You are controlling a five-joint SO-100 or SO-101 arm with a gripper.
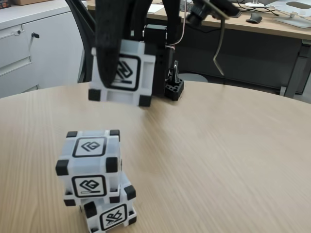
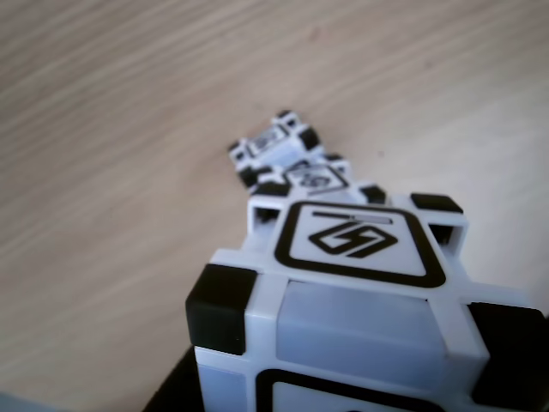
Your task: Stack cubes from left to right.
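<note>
In the fixed view my gripper (image 1: 121,77) hangs above the table, shut on one cube (image 1: 137,73); a black finger (image 1: 106,58) covers the left part of the cube's front face. The held cube is tilted slightly and floats up and to the right of a stack of two cubes at the table's near left. In that stack the upper cube (image 1: 90,162) rests skewed on the lower cube (image 1: 112,214). In the other view the held cube (image 2: 360,283) fills the lower right, and the stack (image 2: 310,178) shows small on the table beyond it.
The round wooden table (image 1: 218,155) stretches to the right of the stack. The arm's black base (image 1: 171,85) stands at the far edge. Behind are a desk with a mouse (image 1: 253,18), a white cabinet (image 1: 34,48) and a chair.
</note>
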